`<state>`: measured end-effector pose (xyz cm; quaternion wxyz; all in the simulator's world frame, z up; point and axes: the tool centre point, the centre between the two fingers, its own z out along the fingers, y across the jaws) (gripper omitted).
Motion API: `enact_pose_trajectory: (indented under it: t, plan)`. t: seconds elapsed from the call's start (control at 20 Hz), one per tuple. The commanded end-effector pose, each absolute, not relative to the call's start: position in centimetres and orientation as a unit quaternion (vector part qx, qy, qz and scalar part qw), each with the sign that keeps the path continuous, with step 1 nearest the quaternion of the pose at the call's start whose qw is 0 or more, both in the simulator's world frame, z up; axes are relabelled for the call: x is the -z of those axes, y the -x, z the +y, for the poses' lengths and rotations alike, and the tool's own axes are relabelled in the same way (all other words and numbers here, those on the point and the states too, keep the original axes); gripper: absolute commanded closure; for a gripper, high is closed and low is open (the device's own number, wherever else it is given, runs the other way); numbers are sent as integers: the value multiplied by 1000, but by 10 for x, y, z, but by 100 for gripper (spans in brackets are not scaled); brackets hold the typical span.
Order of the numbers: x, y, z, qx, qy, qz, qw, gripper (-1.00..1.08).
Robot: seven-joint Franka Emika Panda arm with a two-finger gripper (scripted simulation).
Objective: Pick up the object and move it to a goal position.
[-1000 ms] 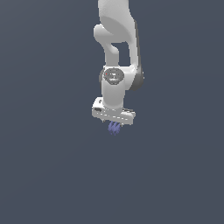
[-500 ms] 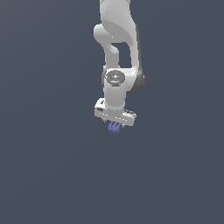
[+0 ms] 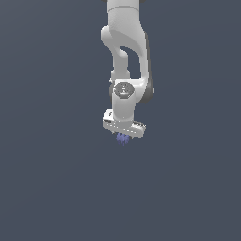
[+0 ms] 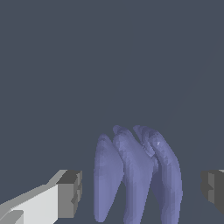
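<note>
The gripper [image 3: 123, 137] hangs directly over the blue-violet object [image 4: 135, 175] with its fingers [image 4: 70, 194] apart on either side, not touching it, apparently ready to close.

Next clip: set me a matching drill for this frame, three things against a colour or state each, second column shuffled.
Things:
1. lump
2. hand
3. finger pads

Descriptions:
A. white, pointing downward below the arm
B. grey, one on each side of the lump with gaps showing in the wrist view
C. blue-violet and ridged, right under the hand

Pairs: 1-C, 2-A, 3-B
</note>
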<state>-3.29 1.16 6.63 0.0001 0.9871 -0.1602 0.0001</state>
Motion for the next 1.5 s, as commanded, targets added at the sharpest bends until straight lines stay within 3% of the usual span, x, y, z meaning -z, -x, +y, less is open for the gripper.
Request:
enact_pose_trajectory:
  t: [0.0,0.35,0.4,1.05,1.45]
  plan:
    - [-54,34,12,0,-987,-161,0,-92]
    - [-40,33,12,0,-987,-162,0,-92]
    - [-40,33,12,0,-987,-162,0,108]
    - [-41,32,8,-1,-987,-161,0,108]
    - [-41,23,-35,-1,-987,-161,0,108]
